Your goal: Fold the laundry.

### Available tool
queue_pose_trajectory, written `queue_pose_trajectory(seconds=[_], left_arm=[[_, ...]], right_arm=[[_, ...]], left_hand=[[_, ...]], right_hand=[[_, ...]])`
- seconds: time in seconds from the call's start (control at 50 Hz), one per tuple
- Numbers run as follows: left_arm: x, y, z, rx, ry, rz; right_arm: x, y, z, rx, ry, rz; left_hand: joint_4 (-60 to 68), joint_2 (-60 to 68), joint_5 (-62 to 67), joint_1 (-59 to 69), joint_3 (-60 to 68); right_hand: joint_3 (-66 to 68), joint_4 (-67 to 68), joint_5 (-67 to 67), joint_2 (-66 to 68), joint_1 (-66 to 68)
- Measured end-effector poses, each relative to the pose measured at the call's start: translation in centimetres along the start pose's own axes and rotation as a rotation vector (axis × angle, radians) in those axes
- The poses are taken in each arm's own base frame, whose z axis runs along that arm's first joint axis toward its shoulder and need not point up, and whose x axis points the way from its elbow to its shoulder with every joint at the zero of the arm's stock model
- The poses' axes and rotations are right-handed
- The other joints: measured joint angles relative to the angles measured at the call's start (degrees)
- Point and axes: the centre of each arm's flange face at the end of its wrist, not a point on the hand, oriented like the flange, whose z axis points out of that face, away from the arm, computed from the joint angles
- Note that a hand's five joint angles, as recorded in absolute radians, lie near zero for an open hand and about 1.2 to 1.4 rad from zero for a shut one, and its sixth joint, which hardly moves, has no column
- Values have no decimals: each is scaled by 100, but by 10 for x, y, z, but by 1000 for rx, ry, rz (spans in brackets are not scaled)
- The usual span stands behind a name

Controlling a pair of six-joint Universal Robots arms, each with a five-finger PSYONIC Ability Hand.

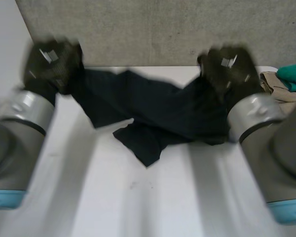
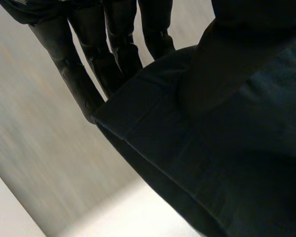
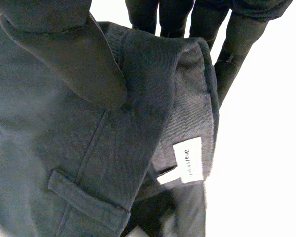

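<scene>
Left robot hand [image 1: 52, 61] and right robot hand [image 1: 229, 66] each pinch the dark trousers [image 1: 153, 111]. Probably spreading them; next, lay them flat on the worktop [image 1: 153, 197].

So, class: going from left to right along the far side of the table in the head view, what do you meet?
left hand → dark trousers → right hand → beige cloth → teal cloth

White table [image 1: 153, 197]; grey, seemingly concrete wall [image 1: 153, 29] behind.
</scene>
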Motion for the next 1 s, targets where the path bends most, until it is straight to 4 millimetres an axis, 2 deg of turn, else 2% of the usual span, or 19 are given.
queue_pose_trajectory(seconds=[0.14, 0.22, 0.3, 0.34, 0.42, 0.58, 0.62, 0.66, 0.7, 0.72, 0.74, 0.76, 0.78, 0.82, 0.86, 0.94, 1.0], left_arm=[[-34, -117, -28, 315, -87, -29], [-45, -151, -41, 390, -107, -41], [-46, -159, -36, 386, -106, -44], [-45, -156, -30, 371, -103, -42], [-37, -136, 1, 305, -91, -32], [-6, -46, 92, 112, -61, 49], [3, -20, 117, 80, -73, 93], [9, -1, 137, 71, -93, 135], [12, 7, 152, 85, -119, 166], [13, 9, 158, 94, -132, 177], [14, 11, 165, 105, -147, 188], [14, 13, 170, 115, -159, 196], [15, 14, 176, 128, -174, 202], [17, 15, 180, 141, -186, 201], [22, 18, 181, 137, -182, 190], [32, 24, 171, 91, -145, 148], [37, 25, 151, 26, -100, 106]], right_arm=[[36, -99, -26, 234, 86, -106], [50, -134, -40, 312, 121, -111], [57, -147, -43, 331, 133, -111], [59, -145, -39, 321, 134, -115], [62, -127, -18, 259, 134, -128], [48, -43, 63, 85, 115, -147], [41, -16, 91, 81, 129, -146], [36, 5, 116, 111, 155, -141], [32, 18, 134, 166, 183, -134], [31, 22, 140, 194, 196, -131], [29, 26, 147, 229, 210, -127], [28, 28, 151, 255, 219, -125], [26, 33, 158, 293, 231, -121], [23, 37, 162, 323, 236, -119], [20, 43, 162, 327, 229, -120], [17, 53, 154, 256, 186, -133], [19, 59, 136, 129, 108, -156]], left_hand=[[3, 11, 0, 0, 16], [17, 17, 0, 0, 19], [23, 19, 0, 0, 19], [23, 19, 0, 0, 19], [23, 20, 0, 0, 19], [24, 22, 0, 0, 26], [25, 22, 0, 0, 27], [25, 23, 0, 0, 27], [17, 16, -9, -22, 21], [-580, -681, -470, -596, -665], [-580, -681, -470, -596, -665], [-2141, -2261, -1981, -2320, -2087], [-3597, -3722, -3442, -3996, -3631], [-5050, -5105, -4835, -5308, -4937], [-5657, -5642, -5367, -5564, -5555], [-5711, -5684, -5384, -5564, -5593], [-5711, -5684, -5383, -5564, -5593]], right_hand=[[0, 25, 49, 0, 0], [0, 60, 49, 0, 0], [0, 71, 49, 0, 0], [0, 73, 49, 0, 0], [0, 74, 49, 0, 0], [0, 76, 49, 22, 0], [0, 76, 49, 22, 0], [-7, 67, 46, 23, 0], [-498, -497, -187, -413, -237], [-1100, -1099, -710, -1024, -795], [-1895, -1886, -1630, -1844, -1713], [-2699, -2688, -2469, -2692, -2427], [-4033, -4006, -3870, -4167, -3881], [-5216, -5198, -4958, -5170, -4887], [-5549, -5531, -5287, -5440, -5080], [-5578, -5586, -5297, -5450, -5080], [-5578, -5586, -5297, -5451, -5080]])
